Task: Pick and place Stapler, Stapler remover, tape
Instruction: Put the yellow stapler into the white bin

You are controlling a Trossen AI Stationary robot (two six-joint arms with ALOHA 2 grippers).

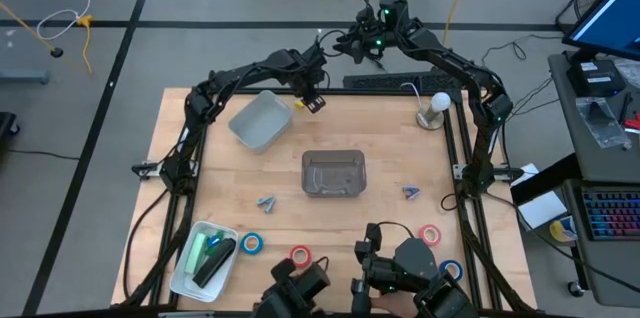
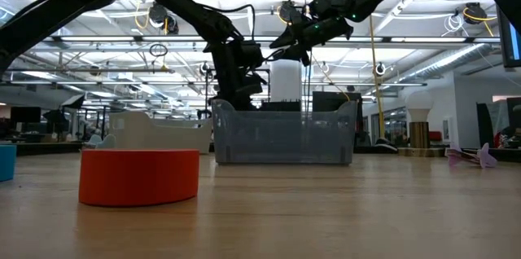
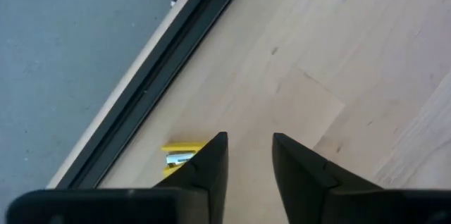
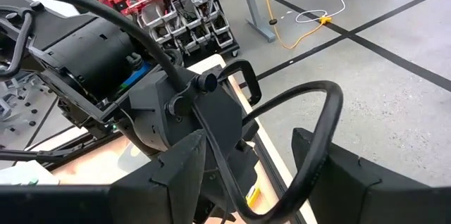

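My left gripper (image 1: 313, 103) (image 3: 250, 138) points down over the table's far edge, open a little, with bare wood between its fingers. A small yellow thing (image 3: 178, 156) (image 1: 299, 104) lies on the table beside one finger; whether they touch, I cannot tell. My right gripper (image 1: 348, 45) (image 4: 246, 150) hangs open above the far edge, holding nothing, with a black cable (image 4: 310, 153) looping between its fingers. Two blue tape rolls (image 1: 252, 243) (image 1: 452, 270) and two red ones (image 1: 300, 255) (image 1: 430, 235) lie flat near the front. Two stapler removers (image 1: 266, 201) (image 1: 411, 192) lie mid-table. A green and a black stapler (image 1: 212, 256) lie in a white tray (image 1: 182, 276).
A grey bin (image 1: 334, 190) stands at the table's middle and a pale bin (image 1: 260, 120) sits tilted at the far left. A white lamp-like thing (image 1: 436, 106) stands at the far right. A black frame rail (image 3: 176, 48) runs along the far edge by my left gripper.
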